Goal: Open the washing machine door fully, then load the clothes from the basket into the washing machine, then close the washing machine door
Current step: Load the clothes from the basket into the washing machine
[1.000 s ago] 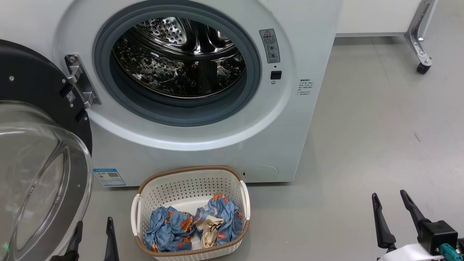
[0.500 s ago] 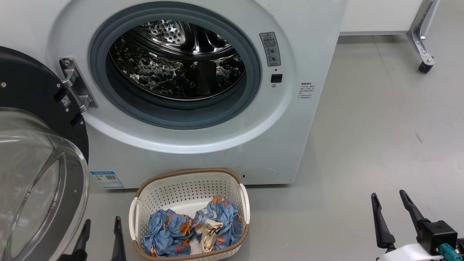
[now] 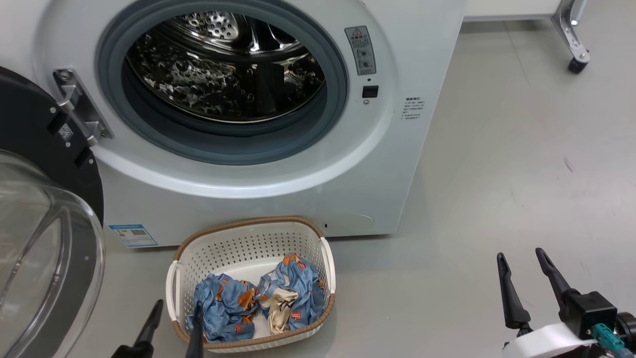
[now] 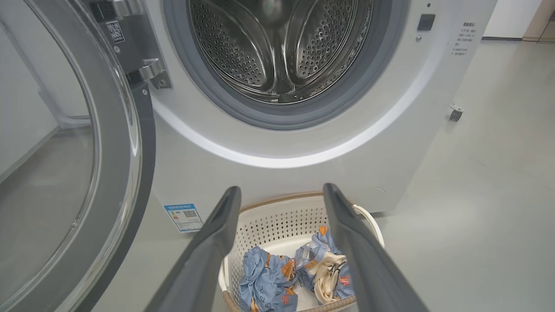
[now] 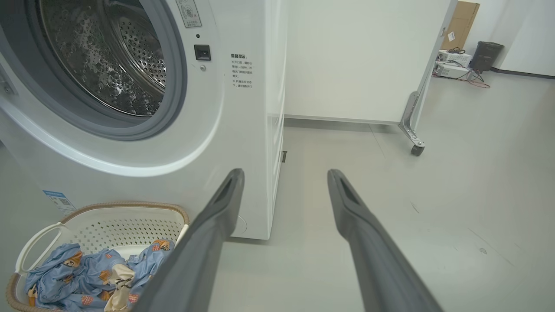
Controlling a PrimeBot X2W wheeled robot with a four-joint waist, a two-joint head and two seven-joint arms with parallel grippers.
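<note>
The white washing machine point(image 3: 278, 199) stands with its steel drum point(image 3: 223, 69) exposed and nothing inside. Its black washing machine door point(image 3: 30, 124) is swung wide to the left, glass bowl point(image 3: 44, 248) facing me. On the floor in front of the machine sits the cream basket point(image 3: 248, 222), holding the blue bear-print clothes point(image 3: 223, 303) with a cream cloth among them. My left gripper point(image 3: 179, 304) is open at the basket's near left corner, one finger over the rim; in the left wrist view the gripper point(image 4: 282, 189) frames the clothes point(image 4: 269, 277). My right gripper point(image 3: 519, 254) hangs open over bare floor to the right.
Grey floor point(image 3: 497, 174) spreads to the right of the machine. A metal leg on a castor point(image 3: 576, 49) under a white panel stands at the back right. Far off in the right wrist view are a cardboard box point(image 5: 459, 21) and a dark bin point(image 5: 485, 54).
The head camera has shifted, sliding the scene up and left. My left gripper has moved right, from beside the door glass to the basket's near left corner. The right gripper has moved too.
</note>
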